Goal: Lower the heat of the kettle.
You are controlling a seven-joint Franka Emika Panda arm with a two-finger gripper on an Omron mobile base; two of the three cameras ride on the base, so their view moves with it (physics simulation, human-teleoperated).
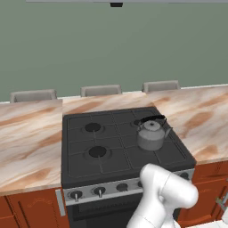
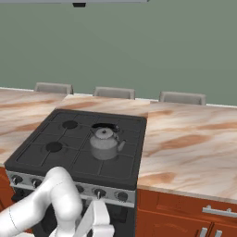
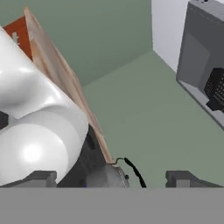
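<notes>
The kettle (image 1: pixel 151 132) sits upright on the front right burner of the black stove (image 1: pixel 80 133), its arched handle up and its short spout turned toward the counter (image 1: pixel 200 116) on that side. It is there because it is being heated, so the job probably comes down to turning the knob that feeds that burner, not touching the kettle itself. The knobs (image 1: pixel 99 191) run in a row along the stove's silver front panel, below the cooktop; the arm's white elbow covers the right end of that row in the left base view, so I cannot tell which knob belongs to the kettle's burner.

In the hand view the gripper (image 3: pixel 111 178) is spread wide, its two fingertips far apart with nothing between them. It looks sideways along the counter edge, with the kettle's handle just peeking in low down. The hand seems folded back near the robot's body, well short of the knobs, so the reach has likely not begun.

No brand, label or writing can be read anywhere, and the knob markings are too small to make out
</notes>
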